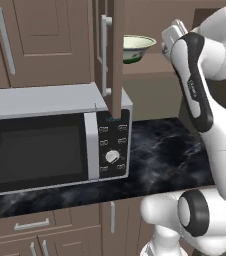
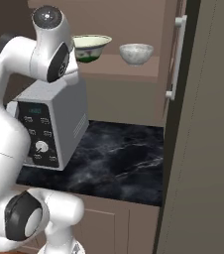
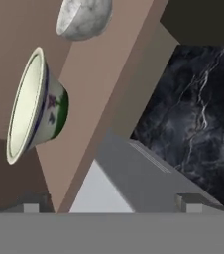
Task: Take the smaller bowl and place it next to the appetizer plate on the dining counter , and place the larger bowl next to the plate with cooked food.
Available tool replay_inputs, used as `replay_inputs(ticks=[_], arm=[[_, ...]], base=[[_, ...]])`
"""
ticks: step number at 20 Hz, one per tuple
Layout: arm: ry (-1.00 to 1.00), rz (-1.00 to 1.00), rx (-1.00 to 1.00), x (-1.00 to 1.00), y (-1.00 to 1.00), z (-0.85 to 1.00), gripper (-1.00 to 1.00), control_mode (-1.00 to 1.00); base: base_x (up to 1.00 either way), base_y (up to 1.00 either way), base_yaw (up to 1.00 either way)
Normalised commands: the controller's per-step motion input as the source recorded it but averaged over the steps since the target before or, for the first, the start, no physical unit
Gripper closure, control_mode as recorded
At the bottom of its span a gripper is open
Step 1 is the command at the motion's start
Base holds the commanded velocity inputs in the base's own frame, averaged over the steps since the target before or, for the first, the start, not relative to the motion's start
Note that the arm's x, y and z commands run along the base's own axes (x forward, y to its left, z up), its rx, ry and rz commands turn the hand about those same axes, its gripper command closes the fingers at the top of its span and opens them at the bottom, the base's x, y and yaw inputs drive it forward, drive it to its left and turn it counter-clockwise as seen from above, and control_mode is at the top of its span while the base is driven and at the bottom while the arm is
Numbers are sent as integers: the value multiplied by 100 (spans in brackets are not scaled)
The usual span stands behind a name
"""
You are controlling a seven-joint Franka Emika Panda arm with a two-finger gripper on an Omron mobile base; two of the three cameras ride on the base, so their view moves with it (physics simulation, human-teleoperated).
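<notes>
Left base view: larger bowl (image 1: pixel 137 47) sits upper centre on a brown cabinet shelf (image 1: pixel 145 67), partly behind the edge of an open cabinet door (image 1: pixel 116 55). Microwave (image 1: pixel 50 137) fills the left-centre, on a black veined countertop (image 1: pixel 160 155). White arm climbs the right side; its hand end is at upper right, just beside the bowl.

Right base view: larger bowl (image 2: pixel 90 47) upper centre-left on the shelf (image 2: pixel 129 67), smaller bowl (image 2: pixel 136 53) just beside it toward frame right, apart, both upright. Microwave (image 2: pixel 52 129) at centre-left on the countertop (image 2: pixel 119 158). Tall grey-green panel (image 2: pixel 203 129) takes up the right. Arm covers the left side, its top joint touching the larger bowl's outline in the pic.

Hand view (rolled): larger bowl (image 3: pixel 34 106) at left, rim facing frame left; smaller bowl (image 3: pixel 84 19) at top, cut by the edge. Microwave top (image 3: pixel 134 183) lower centre, countertop (image 3: pixel 193 119) at right. Gripper (image 3: pixel 109 207) fingertips at bottom corners-ish, set wide apart, nothing btwn them.
</notes>
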Motion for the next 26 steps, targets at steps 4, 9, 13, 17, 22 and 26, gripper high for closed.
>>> replay_inputs(ticks=[4,9,13,17,22,26], arm=[[0,0,10,72,-1,12,-100,-100],[-3,0,9,69,-4,0,-100,-100],[2,0,2,81,0,0,-100,-100],[8,0,0,80,0,-1,-100,-100],[4,0,0,72,0,-10,-100,-100],[0,0,0,53,0,-16,-100,-100]], base=[[0,0,0],[0,0,0],[0,0,0],[0,0,0],[0,0,0],[0,0,0]])
